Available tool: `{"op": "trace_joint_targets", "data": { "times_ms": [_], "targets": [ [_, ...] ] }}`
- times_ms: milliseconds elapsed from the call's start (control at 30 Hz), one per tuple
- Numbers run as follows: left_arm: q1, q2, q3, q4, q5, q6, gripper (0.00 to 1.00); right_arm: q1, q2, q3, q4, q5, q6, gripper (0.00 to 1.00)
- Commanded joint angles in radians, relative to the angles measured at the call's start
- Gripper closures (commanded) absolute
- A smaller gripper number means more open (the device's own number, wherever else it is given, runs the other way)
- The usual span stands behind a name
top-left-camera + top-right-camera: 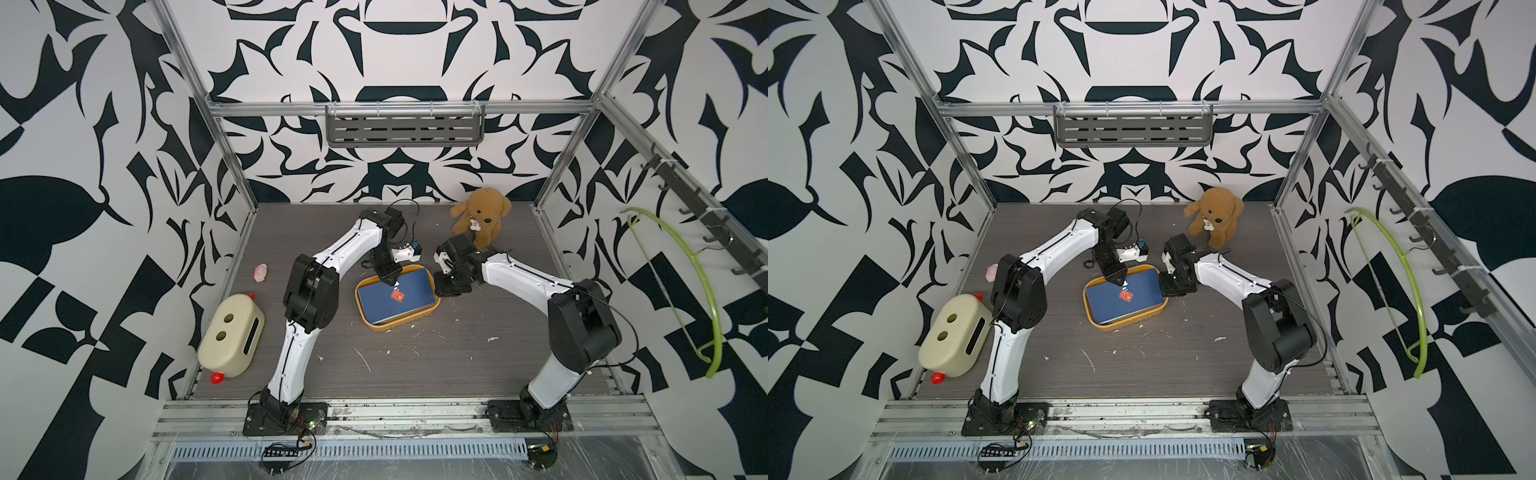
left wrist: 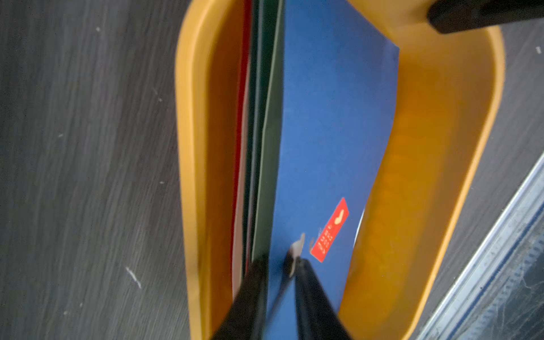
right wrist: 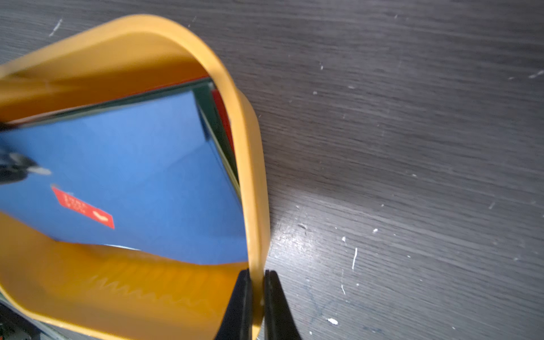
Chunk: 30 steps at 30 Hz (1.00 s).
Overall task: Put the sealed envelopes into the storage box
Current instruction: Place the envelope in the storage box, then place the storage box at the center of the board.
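Since no envelope lies loose on the grey surface, the task looks all but done: a flat navy paper envelope tops the stack inside the shallow mustard-yellow plastic tub. Left hand sits just over it, fingers apart; right hand clamps the tub's rim.

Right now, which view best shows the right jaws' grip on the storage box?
Right wrist view: the right gripper sits close up, jaws shut on the storage box rim, one inside, one outside. Both top views show it only small at the box's end. The left wrist view catches just a dark tip at the rim.
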Motion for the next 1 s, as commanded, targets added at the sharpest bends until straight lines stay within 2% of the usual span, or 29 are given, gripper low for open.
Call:
{"op": "trace_joint_targets", "data": {
  "times_ms": [0, 200, 400, 567, 733, 800, 833, 867, 900, 967],
  "targets": [
    [-0.002, -0.013, 0.038, -0.023, -0.061, -0.029, 0.64, 0.009, -0.052, -0.002, 0.017, -0.004, 0.008, 0.95],
    [0.003, -0.083, 0.083, 0.018, -0.049, -0.090, 0.56, 0.008, -0.049, -0.006, 0.031, 0.006, 0.052, 0.96],
    [0.077, -0.160, 0.054, 0.090, -0.046, -0.253, 0.51, 0.007, -0.086, -0.060, 0.092, 0.100, 0.257, 0.97],
    [0.154, -0.244, -0.063, 0.183, -0.096, -0.421, 0.51, 0.019, -0.127, -0.096, 0.168, 0.183, 0.410, 0.96],
    [0.215, -0.377, -0.250, 0.314, -0.136, -0.569, 0.50, 0.021, -0.048, -0.007, 0.150, 0.198, 0.384, 0.93],
    [0.240, -0.425, -0.317, 0.351, -0.121, -0.604, 0.49, 0.020, -0.006, 0.037, 0.134, 0.190, 0.368, 0.85],
    [0.250, -0.453, -0.349, 0.370, -0.115, -0.613, 0.48, 0.022, 0.005, 0.058, 0.124, 0.191, 0.358, 0.78],
    [0.257, -0.478, -0.376, 0.386, -0.116, -0.620, 0.44, 0.023, 0.007, 0.072, 0.116, 0.192, 0.347, 0.68],
    [0.263, -0.497, -0.397, 0.397, -0.116, -0.621, 0.03, 0.021, 0.001, 0.078, 0.111, 0.196, 0.338, 0.60],
    [0.272, -0.533, -0.433, 0.408, -0.136, -0.625, 0.01, 0.021, -0.025, 0.095, 0.086, 0.209, 0.303, 0.47]
  ]
}}
